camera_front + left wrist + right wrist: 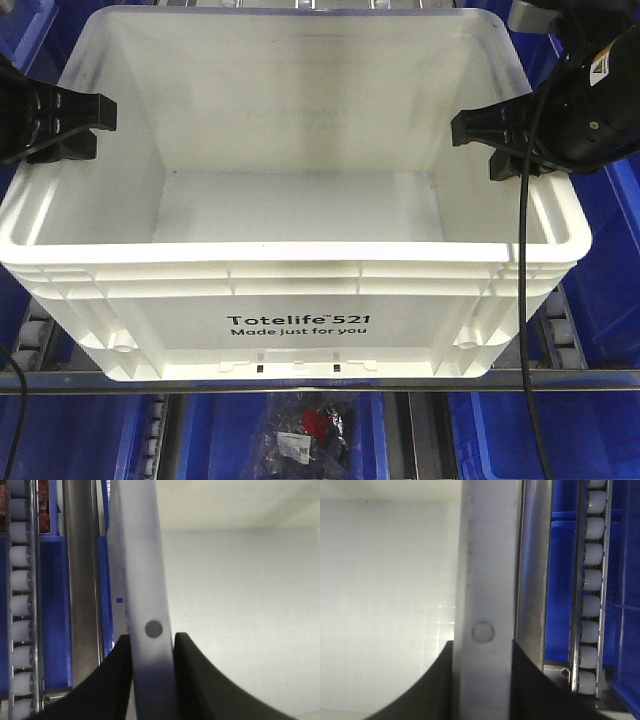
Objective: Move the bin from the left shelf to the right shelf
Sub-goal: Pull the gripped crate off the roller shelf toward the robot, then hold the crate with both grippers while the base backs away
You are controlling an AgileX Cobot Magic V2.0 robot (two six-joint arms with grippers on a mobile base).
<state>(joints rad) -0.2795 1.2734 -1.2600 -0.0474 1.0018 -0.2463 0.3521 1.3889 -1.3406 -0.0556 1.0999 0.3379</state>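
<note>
Rigidity helps you: the empty white Totelife bin (297,320) is held above the roller shelf (558,345), likely light, stiff and slick. Your left tool (152,650) and right tool (482,652) each pinch an opposite side rim; lift evenly there.

blue bins (610,250) crowd my shelf left, right and below. white roller tracks (20,605) run near to far; a steel rail (560,378) crosses the near edge, with a bagged bundle (305,430) beneath.

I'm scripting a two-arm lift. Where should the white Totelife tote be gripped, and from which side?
From above, pinch the bin by its rim, midway along the left and right walls: thin and upright, they fit the jaws, as the left gripper and right gripper show.
</note>
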